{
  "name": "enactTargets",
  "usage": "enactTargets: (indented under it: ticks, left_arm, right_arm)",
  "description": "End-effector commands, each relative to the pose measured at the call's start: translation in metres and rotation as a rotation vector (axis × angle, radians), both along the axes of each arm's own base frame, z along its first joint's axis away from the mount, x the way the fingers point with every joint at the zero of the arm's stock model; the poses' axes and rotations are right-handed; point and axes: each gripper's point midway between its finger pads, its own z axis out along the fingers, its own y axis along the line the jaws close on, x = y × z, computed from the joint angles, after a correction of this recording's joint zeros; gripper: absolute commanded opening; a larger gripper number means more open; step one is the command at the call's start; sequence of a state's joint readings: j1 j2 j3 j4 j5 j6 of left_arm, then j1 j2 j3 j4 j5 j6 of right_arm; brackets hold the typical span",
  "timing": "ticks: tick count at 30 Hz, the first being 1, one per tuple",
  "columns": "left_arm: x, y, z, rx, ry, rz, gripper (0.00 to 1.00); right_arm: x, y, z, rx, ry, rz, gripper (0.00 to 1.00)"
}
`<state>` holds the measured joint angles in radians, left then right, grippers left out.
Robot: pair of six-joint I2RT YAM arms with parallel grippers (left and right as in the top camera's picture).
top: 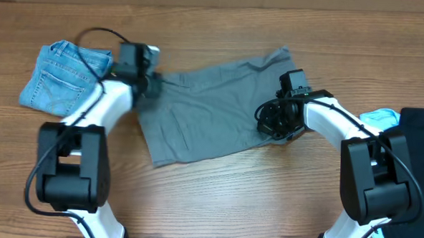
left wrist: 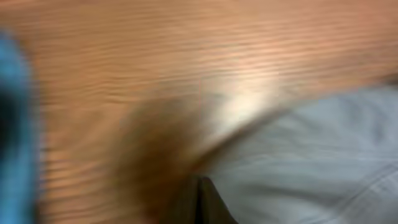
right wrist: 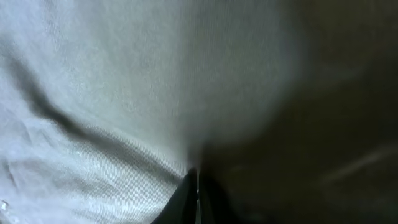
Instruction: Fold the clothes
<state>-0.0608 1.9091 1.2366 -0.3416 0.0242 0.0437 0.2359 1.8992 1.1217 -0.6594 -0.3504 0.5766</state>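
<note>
On your bench [top: 215,205] the grey shorts [top: 205,111] lie flat in the middle, between both arms. Your left fingers [left wrist: 214,208] sit at the shorts' left edge, but that view is blurry, so you cannot tell if they grip. Your right fingers [right wrist: 183,202] are squeezed together, with cloth pinched at the right edge. The shorts run left to right, and the right end is tipped farther away. A black cloth [top: 418,164] lies far right. Folded jeans [top: 63,76] lie far left, and a blue cloth [top: 380,118] peeks out beside the black one.
</note>
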Motion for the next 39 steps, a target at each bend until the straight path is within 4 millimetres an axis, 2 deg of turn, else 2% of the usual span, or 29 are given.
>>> enactTargets:
  ticks: [1, 3, 5, 7, 9, 11, 15, 16, 17, 18, 19, 20, 23, 24, 25, 27, 28, 29, 30, 32, 35, 37, 39]
  left_arm:
    - [0.018, 0.039, 0.045, 0.014, -0.01, 0.106, 0.04]
    - [0.013, 0.042, 0.06, 0.002, 0.022, 0.105, 0.04]
    - [0.003, 0.033, 0.078, -0.028, 0.062, 0.051, 0.04]
    - [-0.014, 0.018, 0.094, -0.077, 0.11, 0.007, 0.08]
    - [-0.033, 0.015, 0.096, -0.106, 0.169, 0.048, 0.08]
    - [-0.051, 0.007, 0.094, -0.162, 0.246, 0.076, 0.09]
    - [-0.09, -0.017, 0.082, -0.306, 0.427, 0.074, 0.13]
    - [-0.1, -0.019, 0.076, -0.32, 0.47, 0.09, 0.13]
    - [-0.108, -0.021, 0.069, -0.326, 0.504, 0.099, 0.14]
    - [-0.121, -0.025, 0.056, -0.333, 0.554, 0.107, 0.14]
    - [-0.134, -0.027, 0.042, -0.335, 0.603, 0.125, 0.15]
    - [-0.143, -0.028, 0.031, -0.334, 0.634, 0.13, 0.15]
    - [-0.174, -0.039, -0.003, -0.354, 0.719, 0.136, 0.26]
    - [-0.183, -0.042, -0.017, -0.358, 0.735, 0.151, 0.3]
    - [-0.187, -0.042, -0.024, -0.359, 0.739, 0.159, 0.34]
    - [-0.19, -0.044, -0.036, -0.366, 0.73, 0.171, 0.37]
    - [-0.19, -0.047, -0.04, -0.384, 0.717, 0.164, 0.34]
    - [-0.189, -0.048, -0.043, -0.387, 0.706, 0.16, 0.27]
    - [-0.186, -0.045, -0.047, -0.376, 0.687, 0.161, 0.07]
    - [-0.18, -0.034, -0.048, -0.34, 0.663, 0.192, 0.04]
    - [-0.173, -0.001, -0.044, -0.28, 0.648, 0.299, 0.04]
    - [-0.168, 0.015, -0.038, -0.291, 0.643, 0.348, 0.04]
    - [-0.161, 0.032, -0.028, -0.32, 0.629, 0.395, 0.04]
  right_arm:
    - [-0.016, -0.01, -0.017, -0.063, 0.071, -0.013, 0.08]
    - [-0.019, -0.011, -0.017, -0.066, 0.081, -0.012, 0.08]
    - [-0.021, -0.011, -0.017, -0.065, 0.092, -0.012, 0.09]
    - [-0.025, -0.012, -0.014, -0.071, 0.112, 0.0, 0.1]
    - [-0.024, -0.013, -0.004, -0.074, 0.105, 0.029, 0.08]
    - [-0.018, -0.014, 0.015, -0.071, 0.061, 0.071, 0.08]
    - [0.001, -0.025, 0.068, -0.067, -0.056, 0.076, 0.09]
    - [0.008, -0.035, 0.087, -0.079, -0.098, 0.047, 0.14]
    - [0.011, -0.042, 0.094, -0.087, -0.112, 0.031, 0.2]
    - [0.016, -0.056, 0.105, -0.102, -0.135, -0.008, 0.3]
    - [0.018, -0.073, 0.109, -0.121, -0.138, -0.056, 0.33]
    - [0.017, -0.086, 0.109, -0.134, -0.127, -0.089, 0.37]
    - [0.005, -0.14, 0.096, -0.195, -0.027, -0.217, 0.68]
    - [0.0, -0.166, 0.087, -0.215, 0.008, -0.266, 0.71]
    - [-0.002, -0.179, 0.082, -0.216, 0.018, -0.286, 0.72]
    - [-0.007, -0.197, 0.072, -0.215, 0.048, -0.327, 0.72]
    - [-0.01, -0.203, 0.067, -0.212, 0.068, -0.344, 0.72]
    - [-0.014, -0.205, 0.061, -0.195, 0.092, -0.357, 0.72]
    - [-0.02, -0.203, 0.054, -0.159, 0.124, -0.366, 0.71]
    - [-0.031, -0.199, 0.043, -0.146, 0.165, -0.361, 0.7]
    - [-0.04, -0.192, 0.03, -0.144, 0.187, -0.345, 0.68]
    - [-0.04, -0.185, 0.024, -0.12, 0.178, -0.339, 0.59]
    - [-0.034, -0.164, 0.017, -0.016, 0.121, -0.284, 0.51]
